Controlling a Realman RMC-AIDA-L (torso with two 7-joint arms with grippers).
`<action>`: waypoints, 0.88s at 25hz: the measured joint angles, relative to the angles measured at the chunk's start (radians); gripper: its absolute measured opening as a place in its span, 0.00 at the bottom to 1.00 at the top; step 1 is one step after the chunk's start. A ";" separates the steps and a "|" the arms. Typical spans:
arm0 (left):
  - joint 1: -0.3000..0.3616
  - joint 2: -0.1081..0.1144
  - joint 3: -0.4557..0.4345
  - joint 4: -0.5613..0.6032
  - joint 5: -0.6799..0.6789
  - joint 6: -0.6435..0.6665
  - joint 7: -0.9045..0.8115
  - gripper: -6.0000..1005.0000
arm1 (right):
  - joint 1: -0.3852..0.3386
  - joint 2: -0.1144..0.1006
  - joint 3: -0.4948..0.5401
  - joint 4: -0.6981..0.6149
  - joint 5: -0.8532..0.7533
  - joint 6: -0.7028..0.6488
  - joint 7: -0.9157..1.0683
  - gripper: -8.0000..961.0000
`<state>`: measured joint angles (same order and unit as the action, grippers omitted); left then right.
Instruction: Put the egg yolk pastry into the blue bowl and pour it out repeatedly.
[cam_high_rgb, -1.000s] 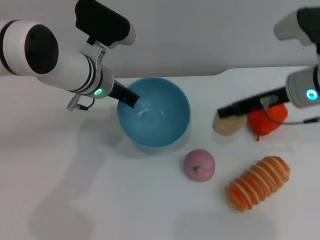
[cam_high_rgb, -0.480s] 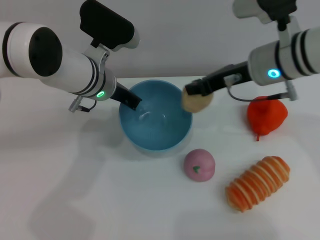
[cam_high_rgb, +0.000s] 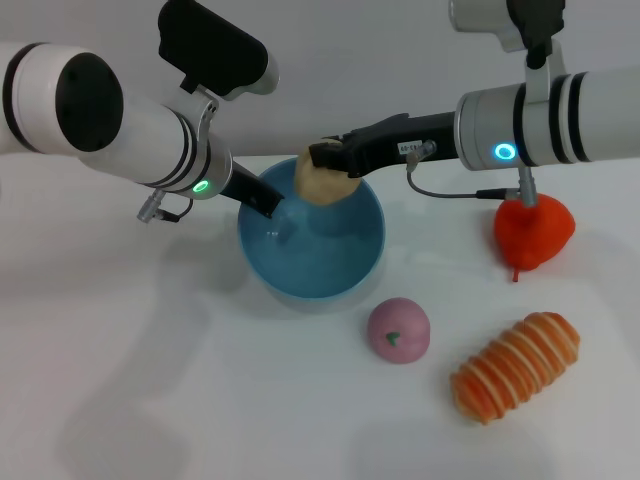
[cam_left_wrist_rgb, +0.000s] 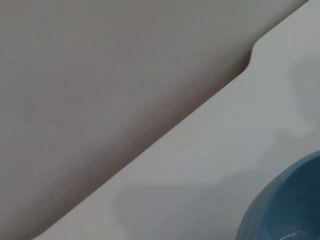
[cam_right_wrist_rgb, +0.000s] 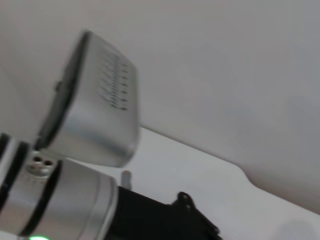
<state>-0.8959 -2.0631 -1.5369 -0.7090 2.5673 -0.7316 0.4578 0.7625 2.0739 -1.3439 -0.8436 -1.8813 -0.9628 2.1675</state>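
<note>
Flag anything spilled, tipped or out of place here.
Nothing stands out. The round light-blue plastic bowl sits upright, held at its rim by the left gripper; the right gripper holds the pale cream rounded pastry over it.

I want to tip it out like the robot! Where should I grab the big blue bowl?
Pinch the round light-blue plastic bowl at its thin rim, coming from its left side as the left gripper does; the smooth, deep, rounded wall probably gives nothing else to hold.

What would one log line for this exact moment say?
right gripper: shut on egg yolk pastry, above blue bowl | left gripper: gripping bowl rim | pastry: unreleased
</note>
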 joint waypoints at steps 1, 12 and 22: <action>-0.001 0.000 0.000 0.001 0.000 0.000 0.000 0.01 | 0.002 -0.001 -0.006 0.004 0.003 -0.001 -0.005 0.09; -0.001 0.000 -0.001 0.006 0.001 0.001 -0.003 0.01 | 0.007 -0.006 -0.001 0.037 -0.001 -0.004 0.000 0.13; 0.005 0.000 0.000 0.006 0.001 0.007 -0.002 0.01 | -0.077 -0.007 0.029 0.006 0.002 0.031 -0.048 0.46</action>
<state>-0.8913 -2.0630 -1.5367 -0.7027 2.5681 -0.7242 0.4560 0.6858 2.0666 -1.3148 -0.8379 -1.8789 -0.9317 2.1198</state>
